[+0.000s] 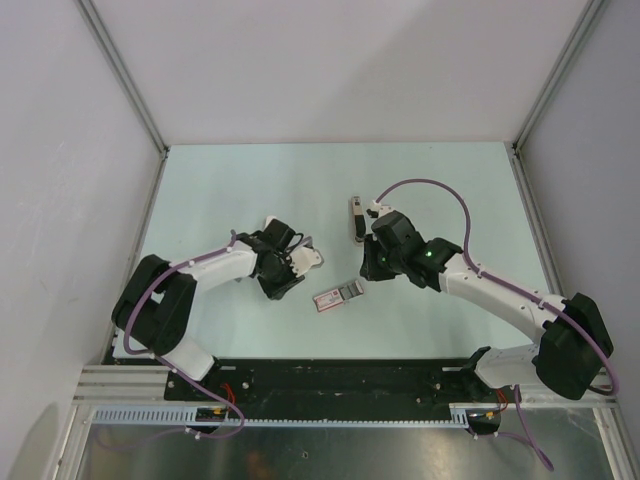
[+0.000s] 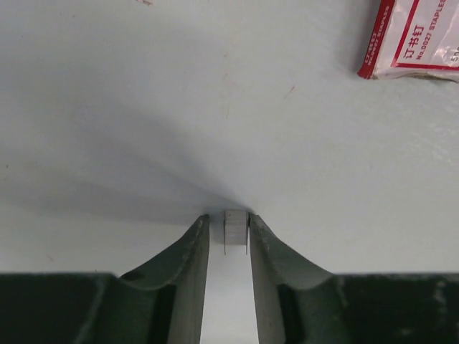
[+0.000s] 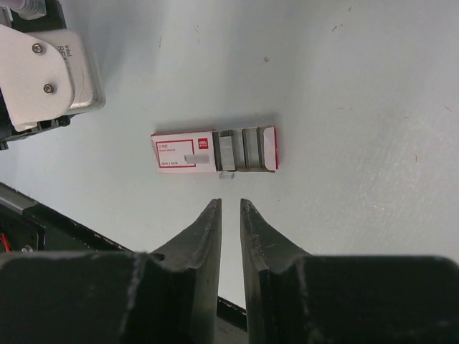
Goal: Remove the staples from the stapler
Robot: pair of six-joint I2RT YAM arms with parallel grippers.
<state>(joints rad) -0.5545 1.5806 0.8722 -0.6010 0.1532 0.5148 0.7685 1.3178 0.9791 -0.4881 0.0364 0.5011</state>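
A short grey strip of staples (image 2: 236, 229) lies on the table between the tips of my left gripper (image 2: 229, 223). Its right finger is against the strip and a thin gap shows on the left, so the jaws stand narrow but open. The slim white stapler (image 1: 354, 218) with its dark bar lies on the table behind my right gripper (image 1: 368, 268). My right gripper (image 3: 230, 204) hangs above the table with a narrow gap and nothing between its fingers. A tiny loose bit of staples (image 3: 227, 175) lies just ahead of its tips.
The pink-and-white staple packet (image 3: 215, 150) lies open between the two grippers, with grey staple strips showing in its tray; its corner (image 2: 416, 36) shows in the left wrist view. The left arm's white wrist housing (image 3: 43, 72) is close to the packet's left end.
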